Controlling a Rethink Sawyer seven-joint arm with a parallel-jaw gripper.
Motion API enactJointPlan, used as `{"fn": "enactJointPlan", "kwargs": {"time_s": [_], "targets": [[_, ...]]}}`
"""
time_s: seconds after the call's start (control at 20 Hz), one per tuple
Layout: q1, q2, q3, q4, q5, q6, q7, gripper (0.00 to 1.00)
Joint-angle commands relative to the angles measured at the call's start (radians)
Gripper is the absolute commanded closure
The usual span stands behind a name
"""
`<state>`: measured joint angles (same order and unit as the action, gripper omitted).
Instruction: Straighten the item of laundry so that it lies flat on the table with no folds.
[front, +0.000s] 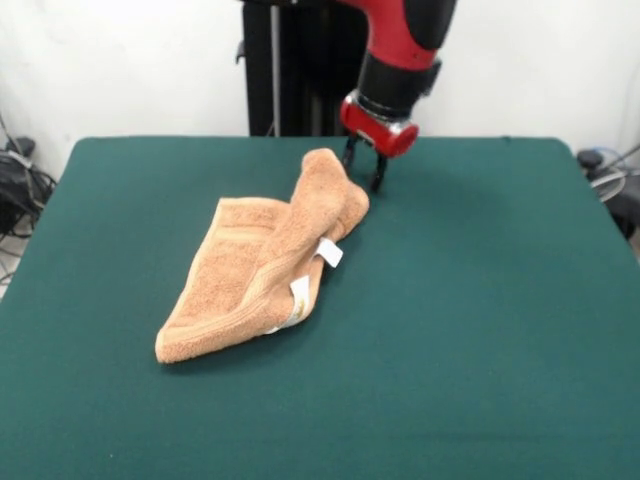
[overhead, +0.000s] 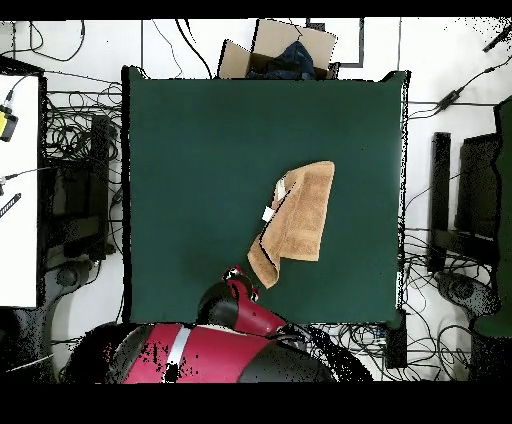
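Note:
The peach-orange towel (front: 262, 275) lies crumpled on the green table (front: 480, 300), folded lengthwise over itself, with its far end bunched up into a hump. Two white tags (front: 330, 252) show along its right edge. My gripper (front: 364, 166) hangs just right of that raised far end, fingers apart, low over the table and holding nothing. In the overhead view the towel (overhead: 300, 215) runs from the table's middle toward the robot's side, and the gripper (overhead: 240, 274) sits by its narrow near corner.
A cardboard box (overhead: 280, 50) stands off the table's far edge in the overhead view. Cables and equipment lie on the floor around the table (overhead: 200, 150). The robot's black pedestal (front: 290, 65) stands behind the table.

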<state>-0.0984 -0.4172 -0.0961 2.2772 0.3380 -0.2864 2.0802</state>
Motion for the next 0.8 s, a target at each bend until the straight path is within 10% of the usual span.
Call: {"fn": "enactJointPlan", "kwargs": {"time_s": [0.05, 0.8], "targets": [[0.023, -0.024, -0.074, 0.001, -0.063, 0.221, 0.001, 0.0], [-0.059, -0.036, -0.055, -0.041, -0.208, 0.255, 0.072, 0.0]]}}
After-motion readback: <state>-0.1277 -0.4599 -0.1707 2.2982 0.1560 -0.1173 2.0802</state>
